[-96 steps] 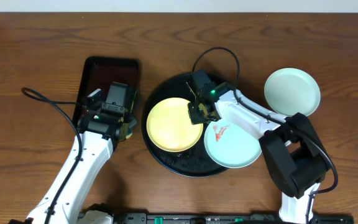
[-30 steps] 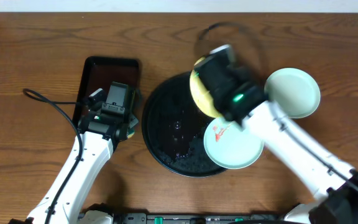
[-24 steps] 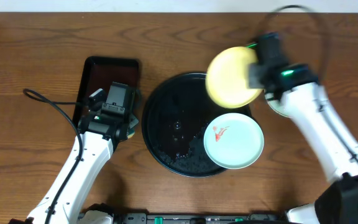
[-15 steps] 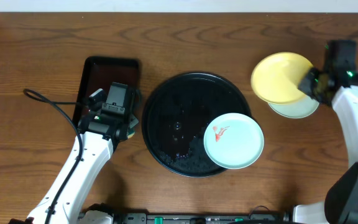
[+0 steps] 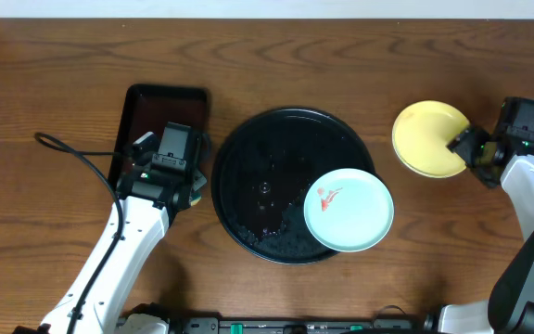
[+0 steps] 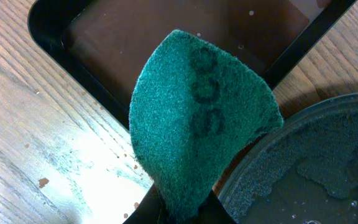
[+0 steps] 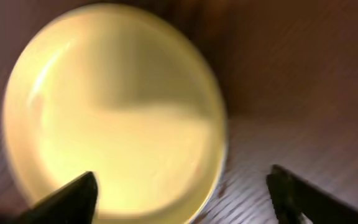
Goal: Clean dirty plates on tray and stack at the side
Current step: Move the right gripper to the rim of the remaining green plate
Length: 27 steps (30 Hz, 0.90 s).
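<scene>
The large round black tray (image 5: 248, 158) sits mid-table. One mint plate (image 5: 349, 210) with an orange-red smear lies on its right front part. The pale yellow plate (image 5: 426, 139) lies flat at the right side of the table; it fills the right wrist view (image 7: 114, 112), blurred. My right gripper (image 5: 464, 148) (image 7: 182, 199) is open, its fingers spread over the plate's near rim, nothing held. My left gripper (image 5: 193, 190) (image 6: 182, 211) is shut on a green scouring pad (image 6: 197, 124), hovering left of the black tray's rim (image 6: 303, 155).
A rectangular dark brown tray (image 5: 165, 116) (image 6: 185, 37) lies left of the black tray, under and beyond the left gripper. A black cable (image 5: 72, 153) trails across the wood at far left. The black tray's surface looks wet and speckled.
The right gripper carried the yellow plate from above the tray rightward, set it down on the mint plate at the side, and opened. The left arm has not moved.
</scene>
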Available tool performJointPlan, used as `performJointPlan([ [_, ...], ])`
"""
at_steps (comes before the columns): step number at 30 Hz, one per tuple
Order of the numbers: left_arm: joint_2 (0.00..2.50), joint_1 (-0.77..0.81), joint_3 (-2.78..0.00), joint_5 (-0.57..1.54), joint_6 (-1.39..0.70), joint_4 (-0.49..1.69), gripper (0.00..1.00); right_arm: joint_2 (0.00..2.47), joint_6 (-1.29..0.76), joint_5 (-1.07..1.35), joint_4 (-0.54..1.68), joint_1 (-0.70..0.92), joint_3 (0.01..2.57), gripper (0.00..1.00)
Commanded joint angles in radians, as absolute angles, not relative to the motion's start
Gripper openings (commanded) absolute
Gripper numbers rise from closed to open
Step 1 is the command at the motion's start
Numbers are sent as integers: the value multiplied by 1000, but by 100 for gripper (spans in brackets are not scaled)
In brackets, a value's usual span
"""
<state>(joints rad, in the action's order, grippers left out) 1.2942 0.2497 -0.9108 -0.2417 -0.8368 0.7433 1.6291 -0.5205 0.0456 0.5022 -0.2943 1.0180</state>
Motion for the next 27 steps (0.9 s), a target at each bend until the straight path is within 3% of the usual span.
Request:
performJointPlan([
  [1, 1293, 244, -902, -251, -825, 743, 8, 1603, -466, 231, 548, -299, 1051, 96],
  [9, 1293, 244, -902, -251, -825, 740, 8, 1409, -490, 200, 810, -250, 1083, 99],
  [16, 1293, 246, -900, -169, -825, 696, 8, 1243, -531, 162, 997, -101, 1073, 99],
  [27, 1295, 258, -897, -85, -825, 636, 8, 1244, -530, 191, 1048, 132, 1043, 99],
])
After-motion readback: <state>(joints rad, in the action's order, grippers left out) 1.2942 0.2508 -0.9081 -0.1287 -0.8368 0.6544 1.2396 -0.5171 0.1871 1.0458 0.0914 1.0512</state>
